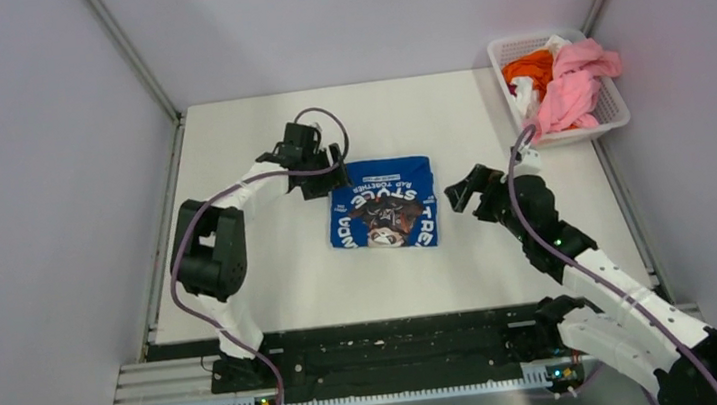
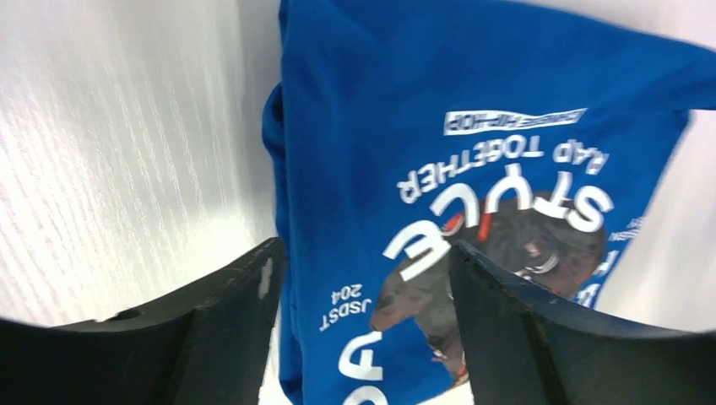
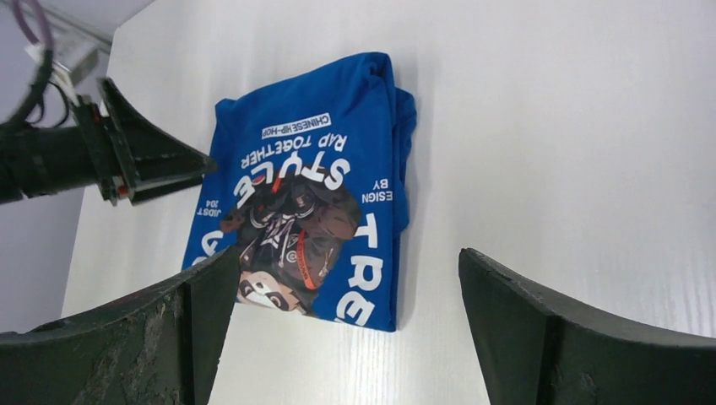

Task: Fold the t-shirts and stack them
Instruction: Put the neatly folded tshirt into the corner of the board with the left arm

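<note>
1 royal blue tee (image 1: 382,205), folded into a rough rectangle, lying flat near the middle of the white surface (image 1: 271,272), white lettering and dark printed picture facing up. Thicker folded layers visible along 1 long side in the right wrist view.

Left fingers (image 1: 338,167) at the far left corner of that tee, spread apart with nothing pinched. From the left wrist camera, 1 finger over bare surface, the other over the print, the tee's folded left edge between them. Contact with the cloth: cannot tell.

Right fingers (image 1: 459,192) just beside the tee's right edge, clear of it, spread wide and holding nothing. Pointed toward the tee, bare surface below.

Far right corner: white lattice basket (image 1: 615,113) with more cloth heaped inside. 1 pink tee (image 1: 573,79) piled on top and spilling over the rim, 1 orange tee (image 1: 530,69) behind it, some white cloth (image 1: 524,97) at the basket's left side. Basket well apart from the blue tee.
</note>
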